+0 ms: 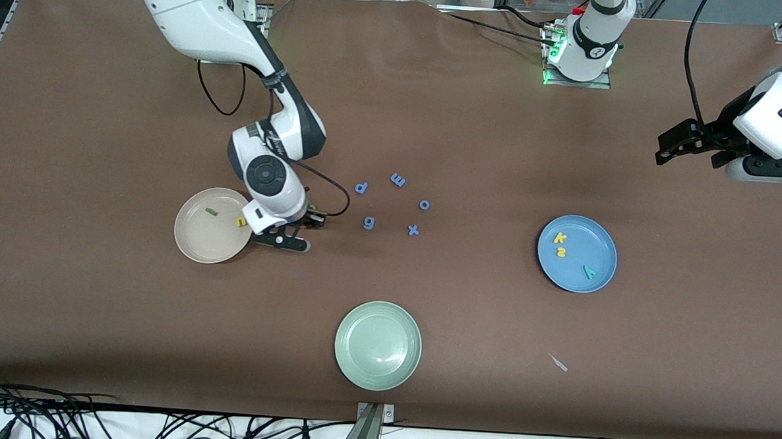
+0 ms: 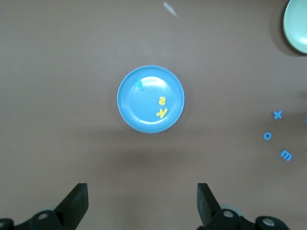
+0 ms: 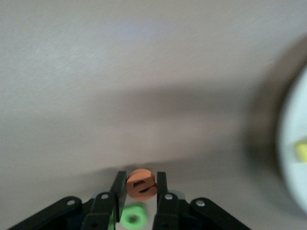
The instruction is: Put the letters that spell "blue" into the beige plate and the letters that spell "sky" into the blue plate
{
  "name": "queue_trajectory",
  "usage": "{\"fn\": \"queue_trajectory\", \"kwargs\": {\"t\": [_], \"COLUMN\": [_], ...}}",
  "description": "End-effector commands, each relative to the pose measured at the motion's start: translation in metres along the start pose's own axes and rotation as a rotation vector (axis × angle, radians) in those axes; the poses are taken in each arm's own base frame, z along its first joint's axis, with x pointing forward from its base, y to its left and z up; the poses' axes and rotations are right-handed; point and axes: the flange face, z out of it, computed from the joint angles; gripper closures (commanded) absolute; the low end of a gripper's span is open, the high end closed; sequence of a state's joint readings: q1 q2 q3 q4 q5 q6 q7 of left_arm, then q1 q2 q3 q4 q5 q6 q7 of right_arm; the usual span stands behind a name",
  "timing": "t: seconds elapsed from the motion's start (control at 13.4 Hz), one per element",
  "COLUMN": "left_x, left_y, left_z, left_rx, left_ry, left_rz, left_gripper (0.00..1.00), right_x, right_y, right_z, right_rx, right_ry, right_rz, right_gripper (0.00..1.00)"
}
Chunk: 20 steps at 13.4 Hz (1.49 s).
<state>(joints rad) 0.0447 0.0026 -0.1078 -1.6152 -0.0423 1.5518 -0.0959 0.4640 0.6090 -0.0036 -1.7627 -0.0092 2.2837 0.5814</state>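
My right gripper [image 3: 140,178] is shut on the orange e [image 3: 140,184], low over the table beside the beige plate [image 1: 199,239]. The green b [image 3: 133,216] lies right under the hand. In the front view the right gripper [image 1: 310,219] mostly hides both letters. The beige plate holds the dark-green l [image 1: 211,211] and the yellow u [image 1: 240,221]. In the blue plate [image 1: 596,245] lie the yellow k [image 1: 560,238], the yellow s [image 1: 562,252] and the teal y [image 1: 589,272]. My left gripper [image 1: 677,145] waits open and empty, high over the left arm's end of the table.
Several blue-purple letters [image 1: 398,179] lie scattered on the table between the two plates. A pale green plate [image 1: 377,345] sits nearer the front camera. A small pale scrap [image 1: 559,363] lies near the blue plate, closer to the camera.
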Motion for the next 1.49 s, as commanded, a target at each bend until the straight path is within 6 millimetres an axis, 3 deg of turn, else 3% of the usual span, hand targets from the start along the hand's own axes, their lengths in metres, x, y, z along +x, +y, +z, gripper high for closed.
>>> {"fn": "queue_trajectory", "kwargs": {"t": [0.0, 0.15, 0.37, 0.52, 0.6, 0.67, 0.74, 0.97, 1.41], "left_x": [-0.006, -0.006, -0.005, -0.005, -0.003, -0.001, -0.001, 0.0, 0.0], "left_y": [0.001, 0.003, 0.0, 0.002, 0.0, 0.0, 0.0, 0.001, 0.002], "left_z": [-0.008, -0.008, -0.007, -0.006, -0.004, -0.003, -0.003, -0.003, -0.002], "left_rx": [-0.016, 0.019, 0.022, 0.02, 0.019, 0.019, 0.019, 0.018, 0.02], "left_ry": [-0.012, -0.012, -0.012, -0.012, -0.014, -0.012, -0.012, -0.009, -0.011], "left_rz": [-0.001, 0.004, 0.0, 0.004, 0.0, 0.002, 0.003, 0.002, 0.003], "left_gripper": [0.0, 0.0, 0.0, 0.0, 0.0, 0.0, 0.0, 0.0, 0.0], "right_x": [0.009, 0.01, 0.013, 0.01, 0.009, 0.009, 0.009, 0.008, -0.025], "right_y": [0.053, 0.09, 0.148, 0.163, 0.164, 0.164, 0.164, 0.157, 0.057], "right_z": [-0.055, -0.071, -0.051, -0.032, -0.029, -0.028, -0.029, -0.031, -0.023], "right_rx": [-0.008, -0.008, -0.034, -0.032, -0.03, -0.029, -0.026, -0.019, -0.002], "right_ry": [-0.046, -0.047, -0.074, -0.05, -0.042, -0.044, -0.046, -0.045, -0.05], "right_rz": [-0.119, -0.218, -0.275, -0.293, -0.292, -0.279, -0.268, -0.204, -0.006], "right_gripper": [0.87, 0.86, 0.77, 0.66, 0.46, 0.23, 0.17, 0.15, 0.15]}}
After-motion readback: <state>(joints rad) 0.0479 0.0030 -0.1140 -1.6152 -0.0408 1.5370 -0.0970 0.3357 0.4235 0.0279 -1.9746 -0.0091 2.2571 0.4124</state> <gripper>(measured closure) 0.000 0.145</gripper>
